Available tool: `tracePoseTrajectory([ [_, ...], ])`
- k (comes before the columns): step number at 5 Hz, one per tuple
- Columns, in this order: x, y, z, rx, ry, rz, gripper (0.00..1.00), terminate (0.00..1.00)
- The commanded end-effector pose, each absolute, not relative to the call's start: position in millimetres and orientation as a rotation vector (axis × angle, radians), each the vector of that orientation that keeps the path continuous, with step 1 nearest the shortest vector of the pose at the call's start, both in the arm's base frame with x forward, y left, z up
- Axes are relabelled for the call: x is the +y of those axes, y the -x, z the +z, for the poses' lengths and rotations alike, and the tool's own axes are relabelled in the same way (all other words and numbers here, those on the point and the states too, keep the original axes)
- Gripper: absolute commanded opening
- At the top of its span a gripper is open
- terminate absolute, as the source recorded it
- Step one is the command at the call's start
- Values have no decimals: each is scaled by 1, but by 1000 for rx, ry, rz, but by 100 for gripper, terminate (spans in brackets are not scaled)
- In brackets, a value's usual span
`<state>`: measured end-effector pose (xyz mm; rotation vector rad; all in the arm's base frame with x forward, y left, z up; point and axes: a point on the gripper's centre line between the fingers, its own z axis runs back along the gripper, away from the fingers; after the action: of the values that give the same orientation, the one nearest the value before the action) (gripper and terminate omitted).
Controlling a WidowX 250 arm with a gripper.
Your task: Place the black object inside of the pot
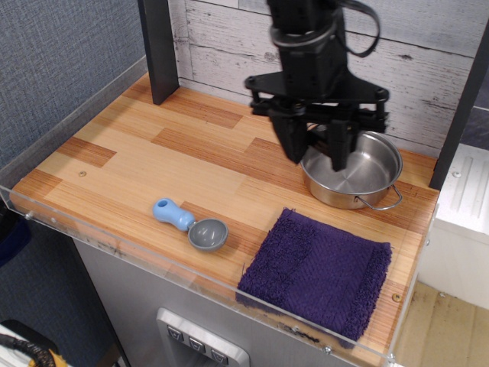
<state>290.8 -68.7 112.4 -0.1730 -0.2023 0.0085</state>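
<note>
Now the gripper (316,155) hangs over the left rim of the pot (373,172), fingers pointing down with a narrow gap between them. A dark shape sits in that gap; whether it is the bottle, and whether the fingers grip it, I cannot tell. No bottle shows anywhere else.

The pot stands near the far right corner of the table (153,164), close to the whitewashed plank wall (428,69). A purple towel (321,271) lies at the near right corner, just in front of the pot. A blue-handled scoop (189,224) lies by the near edge, left of the towel. A dark post (158,47) rises at the far left corner.

A clear rim (114,248) runs along the near and right edges. The left half of the wooden top lies bare.
</note>
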Motion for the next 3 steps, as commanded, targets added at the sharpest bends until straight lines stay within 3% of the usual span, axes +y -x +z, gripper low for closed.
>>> tracePoseTrajectory([
  [1, -72, -318, 100, -231, 161, 4, 0, 0],
  [3, -67, -338, 78, -215, 130, 11, 0, 0],
])
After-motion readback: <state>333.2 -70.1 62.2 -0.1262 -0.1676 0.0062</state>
